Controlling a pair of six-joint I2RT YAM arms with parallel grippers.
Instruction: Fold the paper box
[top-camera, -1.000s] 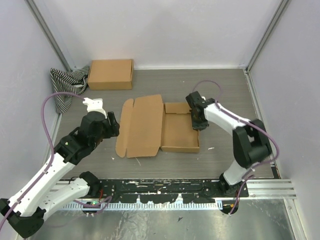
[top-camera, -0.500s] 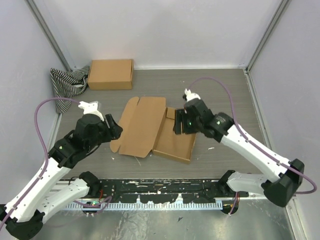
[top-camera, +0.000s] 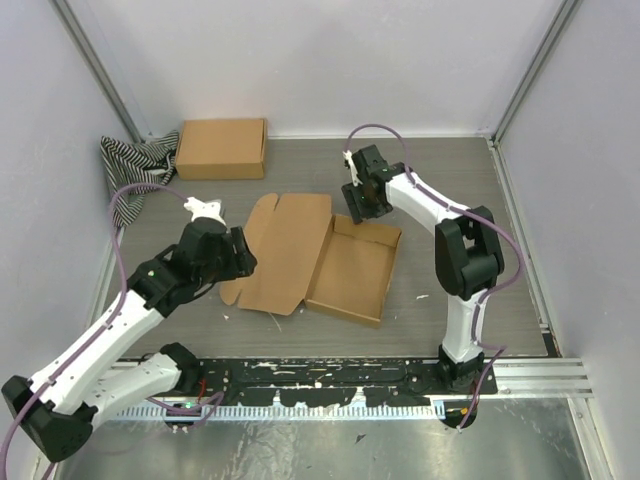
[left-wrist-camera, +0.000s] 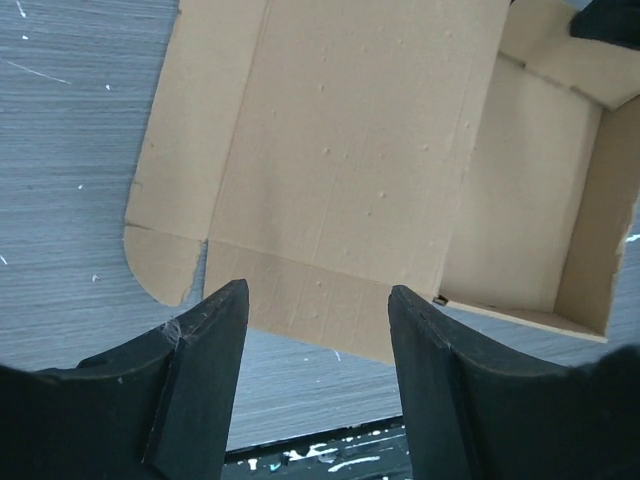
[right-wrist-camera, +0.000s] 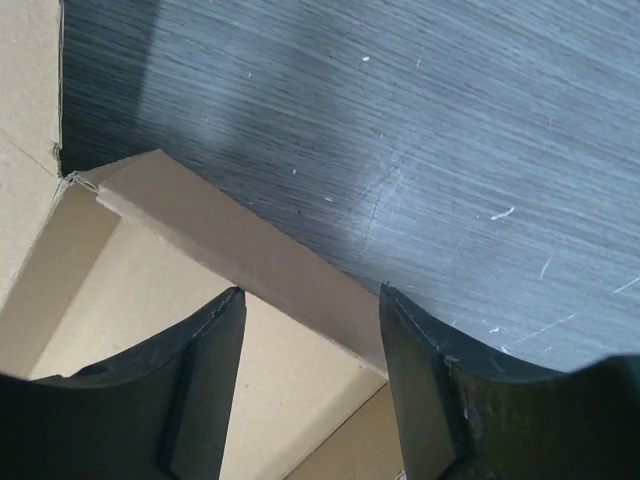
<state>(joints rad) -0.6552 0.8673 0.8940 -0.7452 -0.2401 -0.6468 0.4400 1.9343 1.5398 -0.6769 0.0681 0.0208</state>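
The jaws of the left gripper (top-camera: 238, 258) stand wide apart and hold nothing. In the top view they hover at the left edge of the paper box (top-camera: 320, 262), over the lower left part of its open lid. In the left wrist view the two dark fingers (left-wrist-camera: 205, 350) rise from the bottom of the frame. The near edge of the lid panel shows in the gap between them, and neither finger touches the cardboard.

The jaws of the right gripper (top-camera: 358, 207) are also spread and grip nothing. They sit above the centre of the top view, at the upper edge of the box's tray, close to its upper left corner. In the right wrist view a raised tray wall runs diagonally from the upper left towards the lower right, passing across the gap between the fingertips. The tray floor lies to the lower left of that wall, with grey worktop (right-wrist-camera: 450, 120) to the upper right. Whether a finger touches the wall, I cannot tell.

The paper box lies in the middle of the worktop, turned a little askew. Its lid panel is flat on the left, with a rounded flap at the outer edge, and the shallow tray with upright walls is on the right.

A second, closed brown box (top-camera: 222, 148) rests in the upper left of the top view. Just left of it, a striped cloth (top-camera: 135, 165) is bunched in the corner.
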